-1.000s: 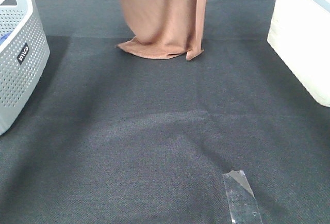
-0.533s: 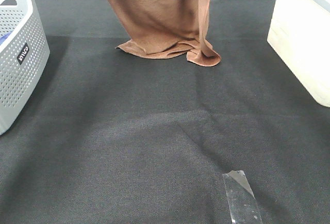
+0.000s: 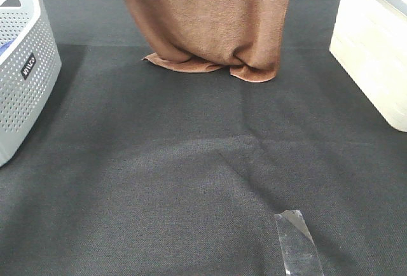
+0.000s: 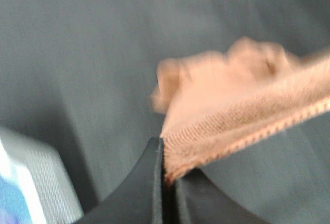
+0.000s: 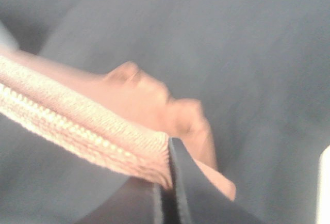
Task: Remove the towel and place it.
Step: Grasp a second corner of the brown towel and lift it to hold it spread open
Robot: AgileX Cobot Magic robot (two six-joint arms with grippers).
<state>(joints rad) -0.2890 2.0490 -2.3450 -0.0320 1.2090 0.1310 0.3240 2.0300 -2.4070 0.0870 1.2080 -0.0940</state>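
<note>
Towel has widened; left hand and right hand apparently pinching.

towel: brown, fuzzy; hem lighter, stitched. table cloth: black, fine weave. basket: lt grey w/ dot-hole grid, blk label. box: cream. tape strip: silvery.

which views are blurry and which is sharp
Exterior high view: sharp, towel evenly lit, faint glare on the tape strip. Left wrist view: towel's far folds blurred, hem at the left gripper clearer. Right wrist view: likewise soft beyond the right gripper.
</note>
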